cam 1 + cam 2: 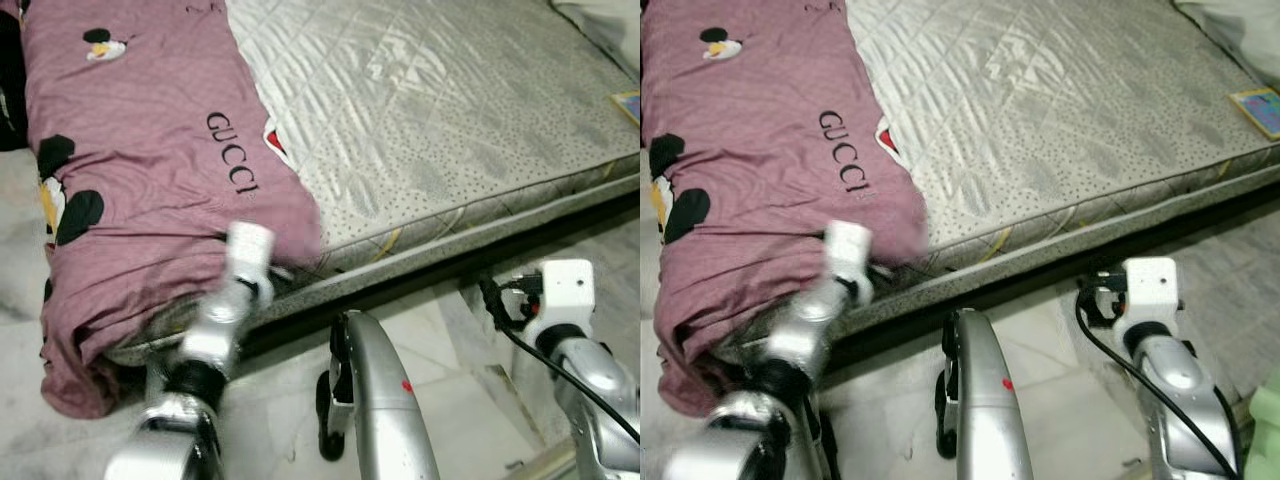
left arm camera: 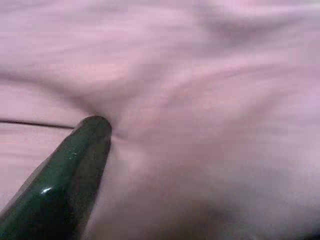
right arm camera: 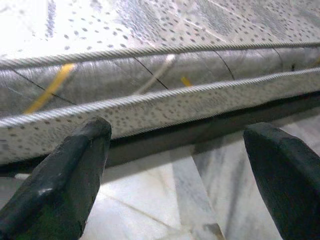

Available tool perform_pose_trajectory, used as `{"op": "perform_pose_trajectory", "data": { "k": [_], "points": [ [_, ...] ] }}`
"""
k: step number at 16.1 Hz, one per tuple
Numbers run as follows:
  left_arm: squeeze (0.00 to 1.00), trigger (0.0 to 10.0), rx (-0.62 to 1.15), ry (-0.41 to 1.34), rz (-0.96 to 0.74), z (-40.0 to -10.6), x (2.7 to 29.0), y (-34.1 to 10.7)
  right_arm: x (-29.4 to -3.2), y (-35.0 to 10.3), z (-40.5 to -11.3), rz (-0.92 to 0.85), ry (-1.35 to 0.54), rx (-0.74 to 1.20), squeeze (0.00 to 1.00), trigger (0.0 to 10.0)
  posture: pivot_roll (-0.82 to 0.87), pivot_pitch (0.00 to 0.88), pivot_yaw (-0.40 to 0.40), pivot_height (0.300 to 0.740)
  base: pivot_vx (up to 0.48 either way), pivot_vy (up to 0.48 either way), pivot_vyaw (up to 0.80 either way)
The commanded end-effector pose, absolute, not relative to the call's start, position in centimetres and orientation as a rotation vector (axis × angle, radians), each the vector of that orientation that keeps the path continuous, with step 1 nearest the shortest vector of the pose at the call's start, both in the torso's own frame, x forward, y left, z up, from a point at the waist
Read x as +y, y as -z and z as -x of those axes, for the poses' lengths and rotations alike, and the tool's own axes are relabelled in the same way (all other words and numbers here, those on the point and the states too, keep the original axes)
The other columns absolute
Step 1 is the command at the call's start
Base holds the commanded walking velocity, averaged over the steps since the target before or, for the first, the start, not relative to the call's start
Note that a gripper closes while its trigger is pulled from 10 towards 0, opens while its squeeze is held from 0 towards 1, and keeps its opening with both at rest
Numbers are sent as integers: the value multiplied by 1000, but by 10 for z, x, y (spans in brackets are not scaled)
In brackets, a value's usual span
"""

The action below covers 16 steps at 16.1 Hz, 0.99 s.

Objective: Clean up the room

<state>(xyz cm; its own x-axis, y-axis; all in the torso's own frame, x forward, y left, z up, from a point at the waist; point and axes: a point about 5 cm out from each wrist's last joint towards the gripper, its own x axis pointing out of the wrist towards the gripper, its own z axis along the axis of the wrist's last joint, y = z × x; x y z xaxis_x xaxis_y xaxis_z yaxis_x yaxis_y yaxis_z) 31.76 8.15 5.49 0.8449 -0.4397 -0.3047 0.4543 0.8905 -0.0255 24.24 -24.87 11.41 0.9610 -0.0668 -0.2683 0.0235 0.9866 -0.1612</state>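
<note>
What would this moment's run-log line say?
left gripper: pressed into pink printed cotton blanket at mattress edge | right gripper: open, idle in front of bed

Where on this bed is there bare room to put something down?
The quilted grey mattress is bare from the pink printed blanket across to the small colourful book at its far edge. The blanket side is crowded: the left gripper presses into the fabric there.

"GUCCI" in black capitals on pink sheet [image 1: 150,130], left side of mattress [image 1: 430,110], letters running diagonally toward near edge. No other text legible.
</note>
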Motion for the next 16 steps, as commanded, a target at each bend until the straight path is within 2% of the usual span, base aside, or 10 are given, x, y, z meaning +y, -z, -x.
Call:
{"op": "perform_pose_trajectory", "data": {
  "k": [1, 4, 7, 9, 11, 13, 14, 16],
  "points": [
    [0, 10000, 338, 627, -78, -303, 58, -46, -251, -110, -241, 156, 61, 293, 0, 10000, -262, 182, -100, 522, 0, 0, 0],
    [0, 10000, 327, 874, -167, -276, 26, -38, -247, -110, -247, 146, 60, 278, 0, 10000, -255, 165, -94, 522, 0, 0, 0],
    [0, 10000, 222, 957, -262, -269, 10, -49, -243, -110, -253, 137, 60, 264, 0, 10000, -250, 153, -89, 522, 0, 0, 0],
    [0, 10000, 7, 819, -229, -289, 10, -85, -242, -110, -256, 132, 62, 256, 0, 10000, -247, 144, -86, 522, 0, 0, 0],
    [0, 10000, -217, 587, -143, -315, 30, -133, -242, -111, -257, 136, 73, 245, 0, 10000, -247, 141, -83, 522, 0, 0, 0],
    [0, 10000, -298, 393, -74, -337, 58, -165, -242, -112, -258, 135, 80, 232, 0, 10000, -247, 140, -82, 522, 0, 0, 0],
    [0, 10000, -237, 257, -52, -352, 80, -165, -241, -113, -258, 132, 80, 229, 0, 10000, -248, 139, -79, 522, 0, 0, 0],
    [0, 10000, 104, 106, 25, -364, 109, -120, -240, -113, -258, 129, 77, 226, 0, 10000, -255, 144, -77, 522, 0, 0, 0]
  ]
}}
